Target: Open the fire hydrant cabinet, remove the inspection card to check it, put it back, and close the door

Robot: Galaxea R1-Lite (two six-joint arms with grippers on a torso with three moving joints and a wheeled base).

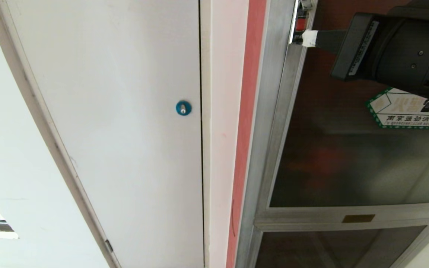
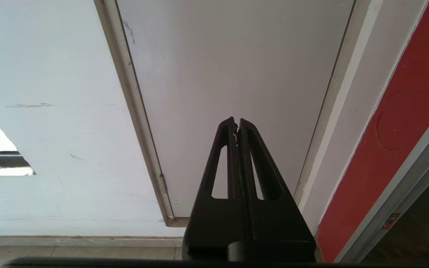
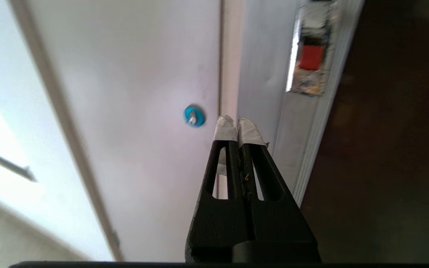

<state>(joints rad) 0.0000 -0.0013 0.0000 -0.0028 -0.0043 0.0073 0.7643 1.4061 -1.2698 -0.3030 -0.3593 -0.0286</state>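
The dark tinted glass door [image 1: 352, 163] in its silver aluminium frame is shut, so opening is the step in hand. The right gripper [image 1: 308, 38], white-taped fingertips pressed together and empty, sits beside the door's small red latch [image 3: 311, 57]. Next it must catch that latch edge and pull; the left gripper [image 2: 237, 124], closed and empty, idles well away from the latch.

The door [image 1: 348, 163] bears a green-bordered sticker [image 1: 408, 111] (Chinese print, partly hidden) reading 南京强劲消防设备

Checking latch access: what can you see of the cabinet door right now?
The door is a dark tinted glass panel in a silver aluminium frame, apparently closed. A green-bordered white sticker sits on the glass; a small red latch sits in the frame edge. The right gripper, shut, white-taped tips, is at that edge by the latch; contact unclear.
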